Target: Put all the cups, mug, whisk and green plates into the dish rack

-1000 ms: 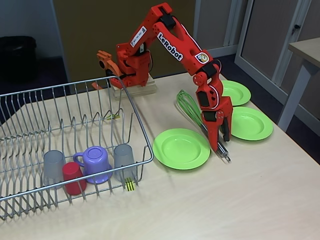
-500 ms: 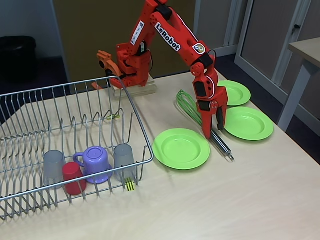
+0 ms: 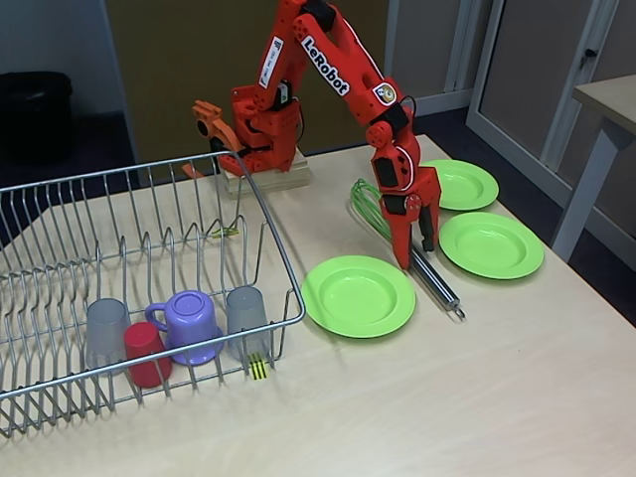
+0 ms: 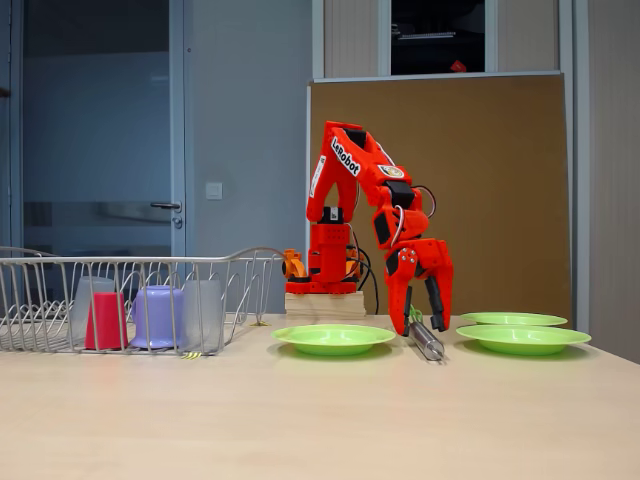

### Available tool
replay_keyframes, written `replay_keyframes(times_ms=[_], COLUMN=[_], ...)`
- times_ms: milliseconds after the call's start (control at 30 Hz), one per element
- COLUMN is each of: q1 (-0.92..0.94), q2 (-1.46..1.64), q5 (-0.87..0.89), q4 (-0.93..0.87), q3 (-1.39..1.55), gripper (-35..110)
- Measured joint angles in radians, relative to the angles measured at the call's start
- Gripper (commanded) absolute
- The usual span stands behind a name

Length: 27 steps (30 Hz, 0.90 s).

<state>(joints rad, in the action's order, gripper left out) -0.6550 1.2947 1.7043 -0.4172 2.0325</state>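
High fixed view: I see the table (image 3: 477,397) carrying the dish rack (image 3: 288,288) along its left edge; inside the rack, near its front rim, stand one grey cup (image 3: 105,332), the red cup (image 3: 146,352), the lilac mug (image 3: 185,325) and a second grey cup (image 3: 245,320), all upside down; the striped tag (image 3: 258,369) hangs on the rim just in front of the second grey cup. The three green plates lie on the table toward its right edge: the nearest plate (image 3: 359,295) just right of the rack, the middle plate (image 3: 491,244) nearer the right edge, the far plate (image 3: 463,184) behind it. The whisk (image 3: 397,234) lies flat between the nearest and middle plates, green wires toward the arm's base, silver handle pointing to the front edge. My gripper (image 3: 415,254) points down over the whisk's handle, its two fingers spread apart on either side of the handle; I cannot tell whether they touch it.

Low fixed view: from table height I see the dish rack (image 4: 250,262) at the left with the red cup (image 4: 105,320), the mug (image 4: 157,316) and a grey cup (image 4: 203,313) behind its wires; the nearest plate (image 4: 333,338) sits at centre, the other two plates (image 4: 520,337) at the right; the gripper (image 4: 420,328) hangs with fingers parted, straddling the whisk handle (image 4: 427,342), which rests on the table.
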Motion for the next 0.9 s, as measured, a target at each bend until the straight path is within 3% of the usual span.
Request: replay_keyframes(times_ms=[667, 900], q1=[0.015, 0.041], q2=[-0.025, -0.038], q5=[-0.052, -0.072], q4=[0.124, 0.153], q3=[0.061, 0.075], gripper=[16, 3])
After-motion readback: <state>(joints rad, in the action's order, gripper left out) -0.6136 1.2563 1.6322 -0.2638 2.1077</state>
